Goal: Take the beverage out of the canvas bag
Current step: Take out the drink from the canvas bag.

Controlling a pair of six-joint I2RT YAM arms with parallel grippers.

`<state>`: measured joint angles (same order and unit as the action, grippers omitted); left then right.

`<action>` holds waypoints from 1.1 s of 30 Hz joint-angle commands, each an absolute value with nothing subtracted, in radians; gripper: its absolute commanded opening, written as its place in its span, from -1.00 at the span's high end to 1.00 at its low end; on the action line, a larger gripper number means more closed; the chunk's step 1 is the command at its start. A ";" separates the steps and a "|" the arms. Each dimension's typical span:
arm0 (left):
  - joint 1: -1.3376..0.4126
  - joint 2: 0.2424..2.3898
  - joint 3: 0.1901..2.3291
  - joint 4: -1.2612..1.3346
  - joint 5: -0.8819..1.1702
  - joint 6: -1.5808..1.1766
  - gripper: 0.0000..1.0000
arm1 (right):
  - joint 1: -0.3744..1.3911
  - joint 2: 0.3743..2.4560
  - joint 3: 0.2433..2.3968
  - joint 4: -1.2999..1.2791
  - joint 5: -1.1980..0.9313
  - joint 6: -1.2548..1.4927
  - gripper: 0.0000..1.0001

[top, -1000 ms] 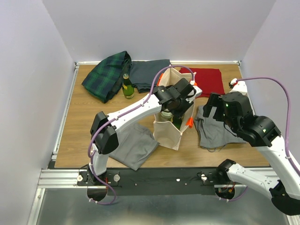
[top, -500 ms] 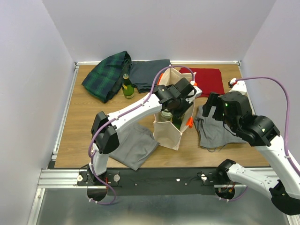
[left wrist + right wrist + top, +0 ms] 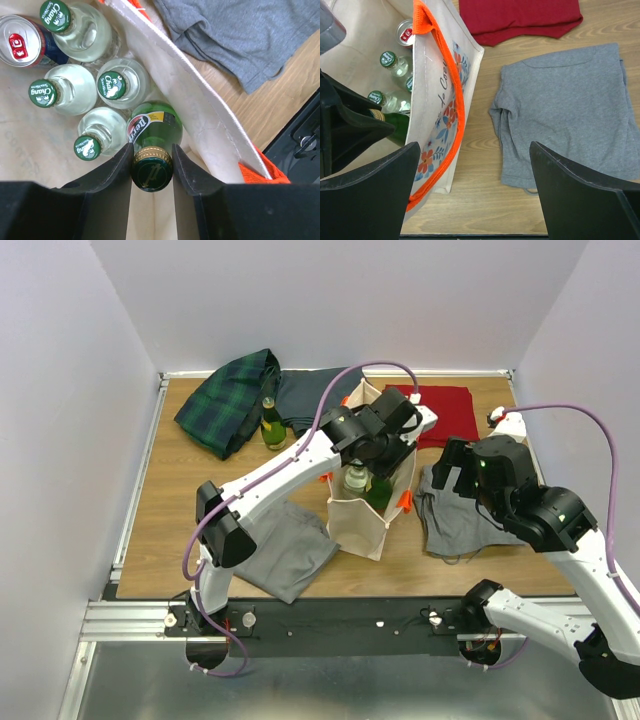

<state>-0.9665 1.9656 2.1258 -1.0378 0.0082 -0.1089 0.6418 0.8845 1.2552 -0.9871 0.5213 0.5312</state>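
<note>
The left gripper now sits higher over the bag than a second ago, and the green bottle rides up with it, its shoulder near the rim but its body still inside the bag. The arm's purple cable arches taller. The right arm has not moved.

The left fingers are clamped on the bottle's neck, just under its dark cap ringed by ribbed gold foil. The glossy glass carries a red-and-yellow label reading "Perri". Beside it stand four clear glass bottles with green caps marked "Chang", and a can with a silver top and red tab.

The bag is stiff cream canvas with an orange webbing handle. A floral print and script starting "le Co" run down its side.

The right gripper hangs with its fingers wide apart over the wood-grain table, between the bag and a crumpled grey shirt. A red cloth lies beyond, and a second green bottle stands by a plaid cloth.
</note>
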 commanded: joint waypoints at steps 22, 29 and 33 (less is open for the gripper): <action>-0.969 1.925 2.384 -1.190 0.083 -0.080 1.00 | 0.647 0.870 1.239 -0.951 0.520 0.557 -0.96; -0.969 1.862 2.342 -1.210 0.087 -0.078 1.00 | 0.647 0.870 1.244 -0.940 0.500 0.563 -0.96; -0.969 1.830 2.326 -1.197 0.083 -0.086 1.00 | 0.647 0.864 1.243 -0.936 0.486 0.572 -0.95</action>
